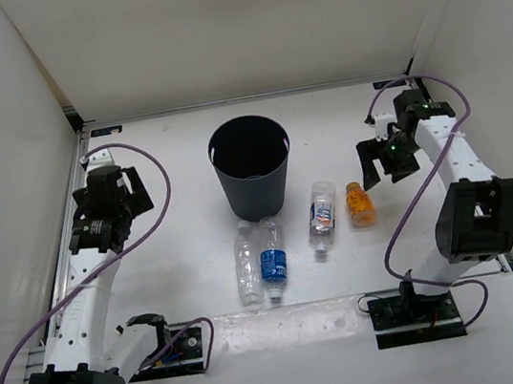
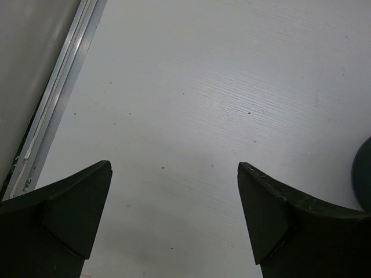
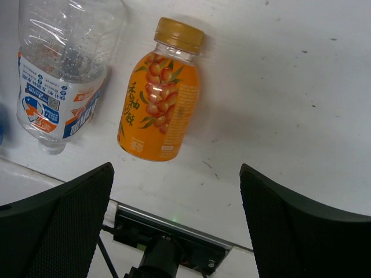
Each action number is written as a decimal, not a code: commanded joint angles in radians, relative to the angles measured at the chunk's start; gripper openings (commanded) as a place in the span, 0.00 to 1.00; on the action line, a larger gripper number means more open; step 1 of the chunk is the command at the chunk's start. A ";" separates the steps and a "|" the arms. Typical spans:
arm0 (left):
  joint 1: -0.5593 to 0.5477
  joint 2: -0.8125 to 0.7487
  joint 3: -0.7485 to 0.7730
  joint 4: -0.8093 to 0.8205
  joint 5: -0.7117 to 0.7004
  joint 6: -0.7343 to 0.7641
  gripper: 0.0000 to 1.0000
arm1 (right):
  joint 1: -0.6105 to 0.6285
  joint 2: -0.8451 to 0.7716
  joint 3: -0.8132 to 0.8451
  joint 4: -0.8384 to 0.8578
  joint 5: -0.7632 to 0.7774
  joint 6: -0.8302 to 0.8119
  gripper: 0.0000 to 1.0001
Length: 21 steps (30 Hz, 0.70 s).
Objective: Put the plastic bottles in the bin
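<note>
The dark round bin (image 1: 251, 166) stands upright at the middle back of the table; its edge shows in the left wrist view (image 2: 364, 180). Four bottles lie in front of it: a plain clear bottle (image 1: 246, 267), a blue-label bottle (image 1: 273, 260), a white-blue-label bottle (image 1: 320, 215) (image 3: 64, 75) and an orange bottle (image 1: 360, 203) (image 3: 160, 95). My right gripper (image 1: 384, 161) (image 3: 177, 174) is open and empty, above the table just right of the orange bottle. My left gripper (image 1: 106, 217) (image 2: 174, 168) is open and empty over bare table at the far left.
White walls enclose the table on the left, back and right. A metal rail (image 2: 55, 107) runs along the left edge. The arm bases with cables (image 1: 414, 308) sit at the near edge, and a purple cable (image 1: 154, 183) loops off the left arm.
</note>
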 commanded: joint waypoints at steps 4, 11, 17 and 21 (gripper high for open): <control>0.005 -0.024 0.019 -0.038 -0.025 -0.036 1.00 | 0.037 0.067 -0.002 -0.033 -0.023 0.025 0.90; 0.005 -0.039 0.015 -0.061 -0.048 -0.042 1.00 | 0.080 0.182 0.032 -0.093 0.000 0.036 0.90; 0.007 -0.045 0.008 -0.092 -0.073 -0.076 1.00 | 0.135 0.263 0.054 -0.139 0.036 0.017 0.90; 0.008 -0.062 -0.006 -0.112 -0.081 -0.095 1.00 | 0.169 0.295 0.061 -0.144 0.062 0.031 0.90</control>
